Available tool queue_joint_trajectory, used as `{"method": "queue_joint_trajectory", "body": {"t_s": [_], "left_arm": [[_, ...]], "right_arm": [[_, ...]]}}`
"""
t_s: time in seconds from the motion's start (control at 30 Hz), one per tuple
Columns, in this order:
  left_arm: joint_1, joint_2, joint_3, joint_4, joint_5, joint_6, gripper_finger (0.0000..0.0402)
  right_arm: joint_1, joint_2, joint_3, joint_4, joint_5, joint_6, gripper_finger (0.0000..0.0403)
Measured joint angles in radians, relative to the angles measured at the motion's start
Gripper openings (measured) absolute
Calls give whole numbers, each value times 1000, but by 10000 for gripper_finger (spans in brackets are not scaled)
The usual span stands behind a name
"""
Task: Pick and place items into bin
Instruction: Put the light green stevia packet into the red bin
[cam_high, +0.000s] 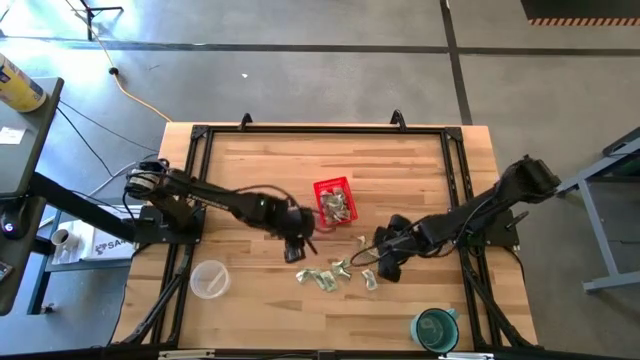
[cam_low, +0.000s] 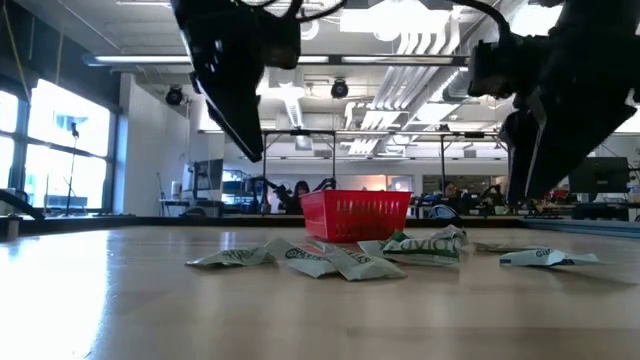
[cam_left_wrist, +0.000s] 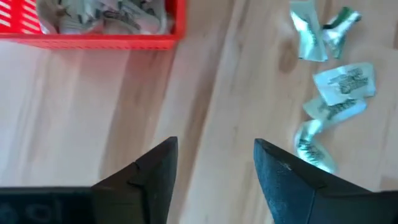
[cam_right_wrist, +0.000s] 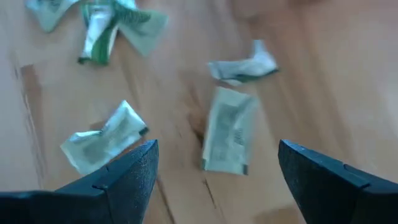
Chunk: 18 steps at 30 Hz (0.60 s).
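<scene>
Honestly the biggest task thing is the red slotted bin (cam_high: 333, 199), sitting mid-table and already holding a heap of wrapped pieces; it looks like stiff light plastic that would slide if bumped, though nothing has to grab it. Next down, the left gripper (cam_left_wrist: 214, 171) hangs over bare wood just beside the bin with its fingers spread and nothing between them, and the right gripper (cam_right_wrist: 217, 171) hovers over the loose pile with its fingers spread wide too, also empty. Then the loose green-and-white packets (cam_high: 335, 275): a small scatter on the wood just in front of the bin, between the two grippers, a few touching or overlapping, the rest slightly apart. My guess is they're featherweight, soft and crinkly, probably a bit slippery, and lying nearly flat, so I'd pinch across a raised crease or twisted end, not the flat face. The packet right under the right gripper (cam_right_wrist: 227, 138) is the flattest, so trickiest. There's printing on the wrappers, but I can't read any of it in any view.
</scene>
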Motion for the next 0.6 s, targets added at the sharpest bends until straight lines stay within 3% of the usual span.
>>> {"method": "queue_joint_trajectory", "body": {"t_s": [0.2, 0.33, 0.47, 0.6], "left_arm": [[-87, -1, -26, -20, -83, -145, 214], [-117, -2, -68, -18, -90, -240, 198], [-149, -2, -121, -15, -73, -334, 184], [-189, -2, -157, 8, -46, -407, 175]], "right_arm": [[17, 128, -2, 24, 71, -31, 320], [9, 177, 0, 77, 55, -34, 301], [0, 193, 2, 104, 25, -31, 238], [-16, 195, 3, 102, -6, -34, 138]]}}
